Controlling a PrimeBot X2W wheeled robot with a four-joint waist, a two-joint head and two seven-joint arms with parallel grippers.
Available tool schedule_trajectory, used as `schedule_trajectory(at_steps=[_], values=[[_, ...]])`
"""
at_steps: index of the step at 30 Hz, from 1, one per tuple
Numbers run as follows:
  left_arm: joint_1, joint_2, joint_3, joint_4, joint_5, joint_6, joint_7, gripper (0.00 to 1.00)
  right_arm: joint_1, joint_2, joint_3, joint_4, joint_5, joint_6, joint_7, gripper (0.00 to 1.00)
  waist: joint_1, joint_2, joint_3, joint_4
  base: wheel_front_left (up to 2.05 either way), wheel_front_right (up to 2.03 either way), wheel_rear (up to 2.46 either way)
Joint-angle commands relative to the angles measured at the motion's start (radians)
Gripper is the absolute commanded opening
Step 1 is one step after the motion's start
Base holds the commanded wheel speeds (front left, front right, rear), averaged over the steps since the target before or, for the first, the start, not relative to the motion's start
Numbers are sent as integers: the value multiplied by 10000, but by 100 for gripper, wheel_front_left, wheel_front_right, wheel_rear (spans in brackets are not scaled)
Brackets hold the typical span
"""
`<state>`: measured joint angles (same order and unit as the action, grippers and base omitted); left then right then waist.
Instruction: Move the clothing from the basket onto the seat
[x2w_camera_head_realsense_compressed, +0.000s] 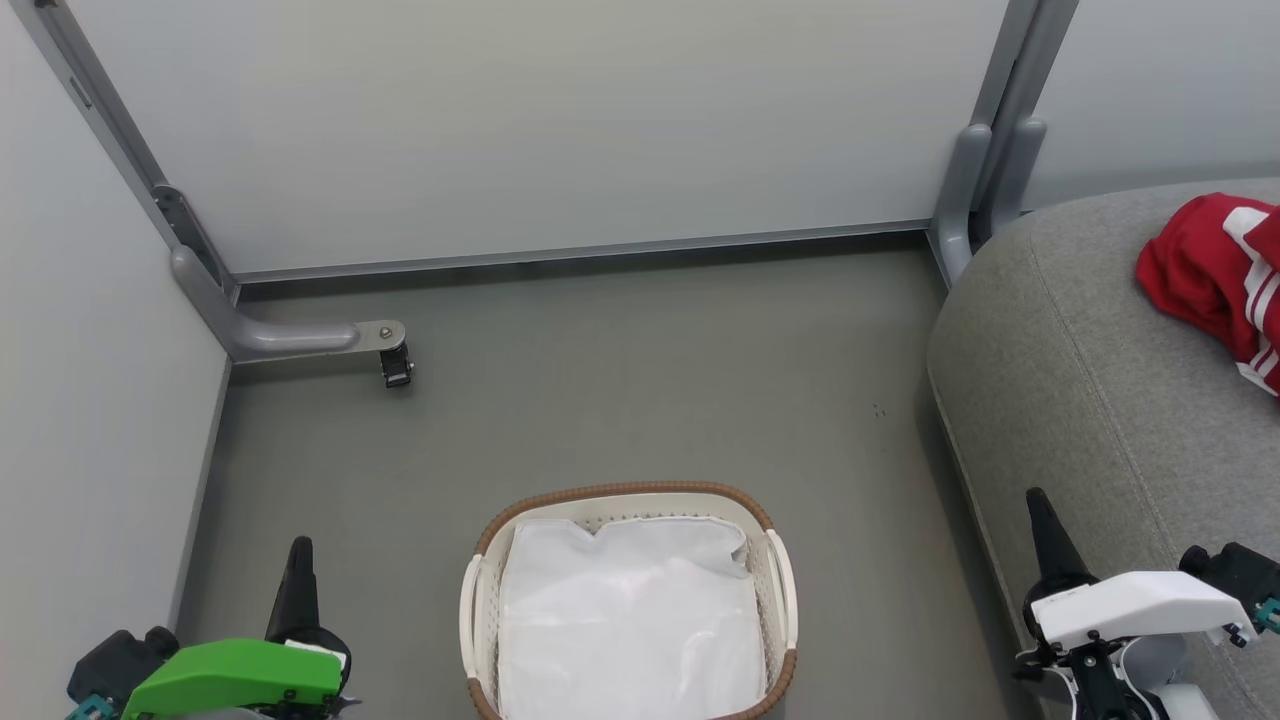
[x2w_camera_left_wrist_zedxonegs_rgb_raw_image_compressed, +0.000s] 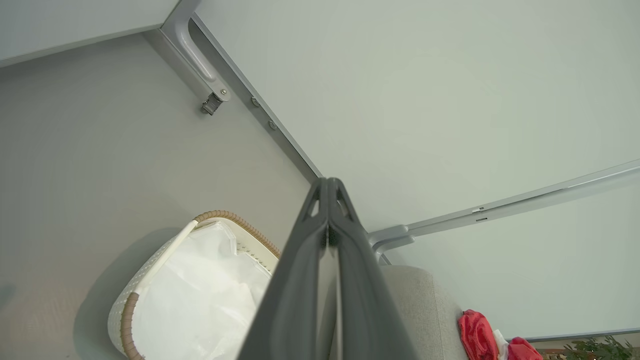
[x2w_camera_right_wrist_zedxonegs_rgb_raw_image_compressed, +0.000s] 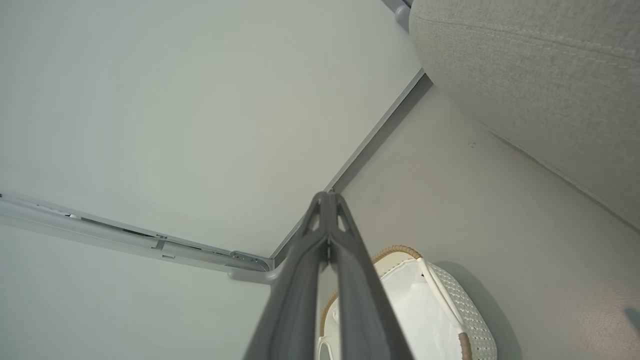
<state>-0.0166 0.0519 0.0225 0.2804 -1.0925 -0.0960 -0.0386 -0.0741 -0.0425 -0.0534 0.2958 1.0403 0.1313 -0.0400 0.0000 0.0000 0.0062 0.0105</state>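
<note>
The red clothing (x2w_camera_head_realsense_compressed: 1215, 285) is lying at the right edge on the grey seat (x2w_camera_head_realsense_compressed: 1080, 400), the basket (x2w_camera_head_realsense_compressed: 625, 495) at bottom centre is holding just its white liner (x2w_camera_head_realsense_compressed: 630, 620), so the left claw (x2w_camera_head_realsense_compressed: 300, 545) and right claw (x2w_camera_head_realsense_compressed: 1037, 497) are sitting pinched closed and empty in the lower corners, their job apparently done

Red white-striped clothing (x2w_camera_head_realsense_compressed: 1215, 280) lies crumpled on the grey seat (x2w_camera_head_realsense_compressed: 1090, 400); white basket (x2w_camera_head_realsense_compressed: 480, 600) holds only its liner.

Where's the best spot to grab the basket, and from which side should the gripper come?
Probably a white side handle, from straight above. The basket stands upright, rim up, and each handle is a thin bar standing off its side, slim enough to pinch. The right gripper is shut, so it would have to open first.
</note>
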Motion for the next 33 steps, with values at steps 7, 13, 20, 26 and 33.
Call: schedule_trajectory(at_steps=[7, 13, 20, 26, 33], values=[[-381, 17, 170, -162, -838, -99, 226, 0, -258, -69, -122, -205, 894, -5, 246, 0, 0, 0, -3, -11, 0, 0, 0], [-477, 14, 271, -186, -1365, -121, 393, 0, -277, -73, -184, -248, 1479, -6, 405, 0, 0, 0, -6, -20, 0, 0, 0], [-542, 10, 366, -212, -1957, -169, 569, 0, -289, -78, -249, -295, 2132, -6, 584, 0, 0, 0, -9, -31, 0, 0, 0], [-621, 7, 452, -241, -2431, -207, 719, 0, -287, -81, -305, -328, 2655, -7, 730, 0, 0, 0, -12, -40, 0, 0, 0], [-709, 3, 557, -272, -2959, -226, 881, 0, -313, -86, -366, -369, 3240, -6, 886, 0, 0, 0, -15, -50, 0, 0, 0]])
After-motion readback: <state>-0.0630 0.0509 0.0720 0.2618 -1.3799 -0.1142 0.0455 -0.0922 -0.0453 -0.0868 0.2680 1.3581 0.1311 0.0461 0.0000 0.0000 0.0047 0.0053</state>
